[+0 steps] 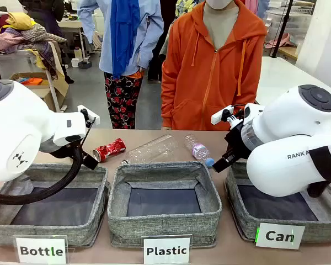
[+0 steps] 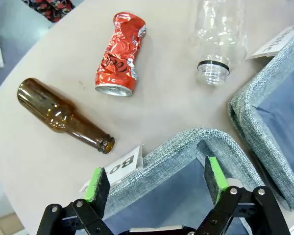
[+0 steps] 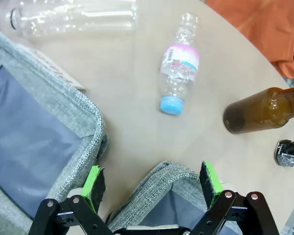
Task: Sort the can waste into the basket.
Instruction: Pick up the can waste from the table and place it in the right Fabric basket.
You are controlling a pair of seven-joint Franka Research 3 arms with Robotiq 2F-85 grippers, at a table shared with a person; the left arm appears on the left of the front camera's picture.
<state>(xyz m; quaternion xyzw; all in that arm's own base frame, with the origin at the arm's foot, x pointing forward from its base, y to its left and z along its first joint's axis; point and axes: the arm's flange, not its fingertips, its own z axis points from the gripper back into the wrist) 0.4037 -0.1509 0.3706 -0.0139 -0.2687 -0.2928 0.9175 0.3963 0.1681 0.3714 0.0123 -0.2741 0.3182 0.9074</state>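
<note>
A crushed shiny red can point(image 1: 109, 149) point(image 2: 120, 54) lies on the table behind the left basket. In the right wrist view a black can point(image 3: 290, 152) shows partly at the right edge. The grey woven basket point(image 1: 320, 232) signed "Can" point(image 1: 279, 236) stands at the front right. My right gripper point(image 3: 153, 182) hangs open over that basket's far corner rim point(image 3: 142, 196), with nothing between its pads. My left gripper point(image 2: 157, 183) is open and empty above the corner of the "Bottle" basket point(image 2: 186, 142), a short way from the red can.
The "Bottle" basket point(image 1: 49, 229) and the "Plastic" basket point(image 1: 164, 221) stand left and middle. Loose on the table lie brown glass bottles point(image 2: 63, 115) point(image 3: 264, 111), a large clear bottle point(image 1: 149, 150) and a small blue-capped one point(image 3: 179, 66). A person in orange point(image 1: 212, 72) stands across the table.
</note>
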